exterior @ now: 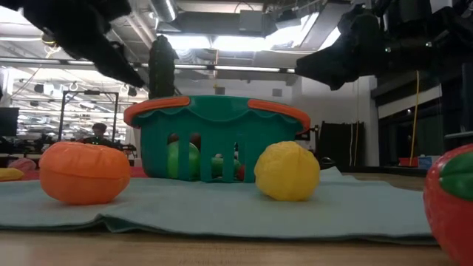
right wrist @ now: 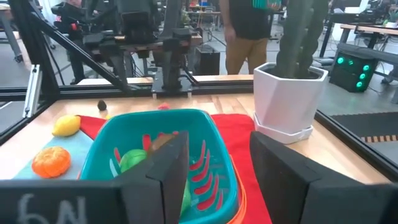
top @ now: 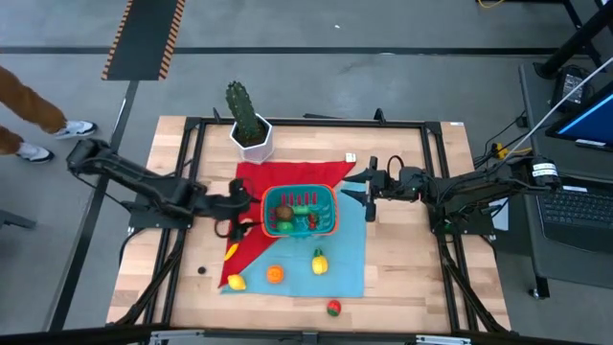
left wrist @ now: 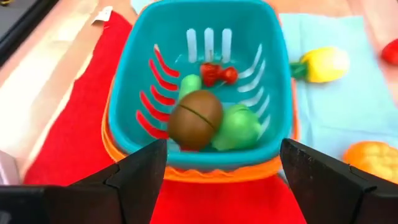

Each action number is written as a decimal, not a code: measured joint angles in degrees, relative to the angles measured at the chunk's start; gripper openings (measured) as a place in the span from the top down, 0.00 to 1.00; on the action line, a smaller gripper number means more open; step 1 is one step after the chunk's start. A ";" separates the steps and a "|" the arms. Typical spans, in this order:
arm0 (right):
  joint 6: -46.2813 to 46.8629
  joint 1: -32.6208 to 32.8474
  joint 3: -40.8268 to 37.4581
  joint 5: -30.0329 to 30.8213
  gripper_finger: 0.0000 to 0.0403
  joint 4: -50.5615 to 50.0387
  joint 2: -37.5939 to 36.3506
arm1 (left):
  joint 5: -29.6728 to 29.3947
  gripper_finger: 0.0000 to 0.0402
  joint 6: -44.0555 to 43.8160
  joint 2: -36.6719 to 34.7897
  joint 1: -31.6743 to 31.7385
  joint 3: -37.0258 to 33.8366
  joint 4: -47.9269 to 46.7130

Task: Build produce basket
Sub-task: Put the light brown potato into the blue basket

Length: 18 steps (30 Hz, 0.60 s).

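The teal basket (top: pixel 300 211) with its orange-red rim stands on a red cloth (top: pixel 287 174) and a light blue cloth (top: pixel 350 251). In it lie a brown piece of produce (left wrist: pixel 196 118), green pieces (left wrist: pixel 237 127) and red cherries (left wrist: pixel 217 73). On the blue cloth rest a yellow piece (top: pixel 319 261), an orange one (top: pixel 275 274) and another yellow one (top: pixel 236 282). My left gripper (top: pixel 239 216) stands open just left of the basket, touching nothing. Just right of the basket, my right gripper (top: pixel 369 192) is open and level, with nothing between its fingers.
A white pot with a cactus (top: pixel 249 129) stands behind the basket at the far left. A red piece with a green top (top: pixel 333 308) lies on the bare wood near the front edge. A yellow piece (top: pixel 231 252) lies at the red cloth's left edge.
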 joint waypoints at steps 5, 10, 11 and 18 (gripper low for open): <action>-0.01 -0.02 0.00 0.04 0.57 0.00 0.00 | -4.42 0.24 -8.32 -4.19 -4.43 -2.81 -4.14; 0.26 -0.02 0.00 0.06 0.57 0.00 0.00 | -4.56 0.24 -12.36 -4.42 -6.60 -4.48 -5.67; 0.63 -0.02 0.00 0.06 0.57 0.00 0.00 | -4.54 0.24 -14.05 -4.35 -6.97 -4.83 -5.67; 1.60 -0.02 0.00 0.06 0.57 0.00 0.00 | -2.04 0.24 -21.63 -4.36 -8.29 -6.46 -5.89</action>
